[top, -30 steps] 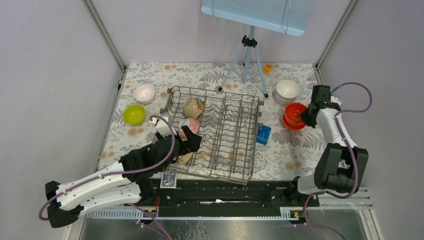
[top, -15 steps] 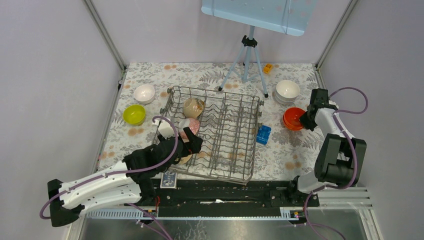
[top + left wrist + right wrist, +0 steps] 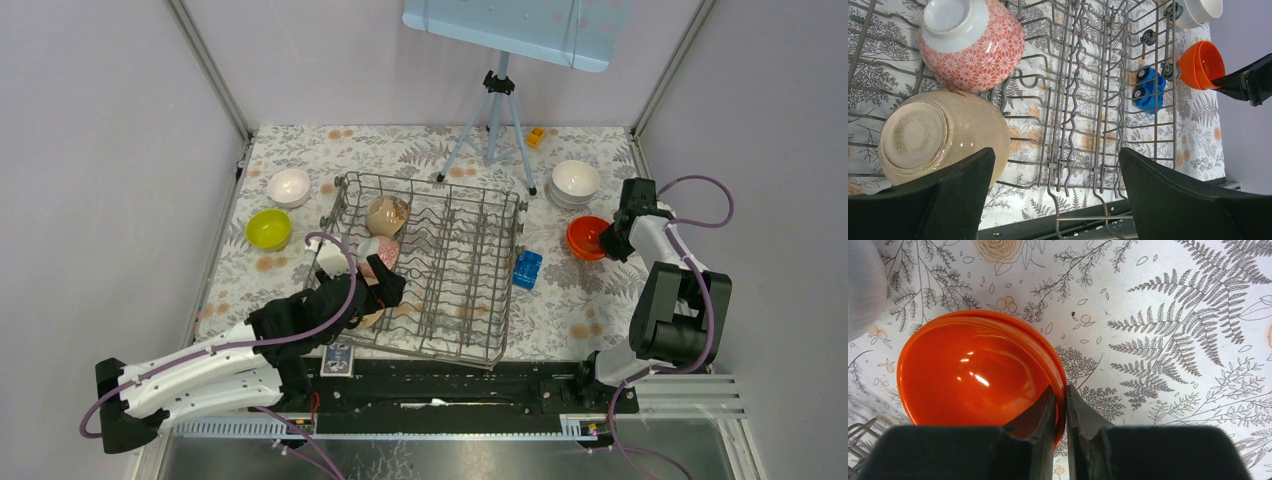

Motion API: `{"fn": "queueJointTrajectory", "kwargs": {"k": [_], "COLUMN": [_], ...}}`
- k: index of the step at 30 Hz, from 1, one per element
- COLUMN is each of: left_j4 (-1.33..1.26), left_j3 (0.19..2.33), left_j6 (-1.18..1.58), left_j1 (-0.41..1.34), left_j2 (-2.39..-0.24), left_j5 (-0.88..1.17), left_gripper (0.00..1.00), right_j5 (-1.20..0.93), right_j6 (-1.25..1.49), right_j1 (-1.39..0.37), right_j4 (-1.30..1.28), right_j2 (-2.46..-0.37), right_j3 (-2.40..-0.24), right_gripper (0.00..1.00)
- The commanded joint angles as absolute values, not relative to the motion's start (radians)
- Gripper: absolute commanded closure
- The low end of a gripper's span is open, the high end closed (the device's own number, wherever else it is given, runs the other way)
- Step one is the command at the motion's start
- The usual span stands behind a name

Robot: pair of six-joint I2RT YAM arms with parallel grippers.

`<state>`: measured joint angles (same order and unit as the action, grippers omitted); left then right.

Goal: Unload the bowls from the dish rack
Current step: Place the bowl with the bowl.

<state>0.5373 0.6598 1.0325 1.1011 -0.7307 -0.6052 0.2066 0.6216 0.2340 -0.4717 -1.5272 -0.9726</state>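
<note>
Left arm (image 3: pixel 200 365) reaching low into the dish rack (image 3: pixel 1088 100), left tool (image 3: pixel 1055 160) spread wide over an upturned beige bowl (image 3: pixel 938 135) beside a red-patterned bowl (image 3: pixel 973 45), right arm (image 3: pixel 670 300) bent outward, right tool (image 3: pixel 1058 395) narrow astride the rim of the glossy orange bowl (image 3: pixel 973 375) on the bench (image 3: pixel 1173 315), grip unclear.

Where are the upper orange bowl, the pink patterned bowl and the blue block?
upper orange bowl (image 3: pixel 973 375): right wrist view, inner surface.
pink patterned bowl (image 3: pixel 988 55): left wrist view, side wall.
blue block (image 3: pixel 527 268): top view, top face.
</note>
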Motion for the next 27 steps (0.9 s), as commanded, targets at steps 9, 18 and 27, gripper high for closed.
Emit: {"fn": "queueJointTrajectory", "kwargs": {"k": [9, 18, 27], "left_j4": [0.492, 0.492, 0.508], "left_j3": [0.645, 0.638, 0.634], "left_j6": [1.042, 1.043, 1.052], "left_j1": [1.098, 1.097, 1.098], "left_j2": [-0.738, -0.722, -0.706], "left_j5": [-0.583, -0.577, -0.578], "left_gripper": [0.01, 0.01, 0.01], "right_j5": [0.124, 0.114, 0.088], "right_j6": [0.627, 0.638, 0.627], "right_j1": [0.239, 0.239, 0.239], "right_j4": [-0.467, -0.492, -0.482], "right_j2": [-1.473, -1.459, -1.484], "right_j3": [-1.007, -1.038, -1.036], "right_gripper": [0.93, 0.94, 0.81]}}
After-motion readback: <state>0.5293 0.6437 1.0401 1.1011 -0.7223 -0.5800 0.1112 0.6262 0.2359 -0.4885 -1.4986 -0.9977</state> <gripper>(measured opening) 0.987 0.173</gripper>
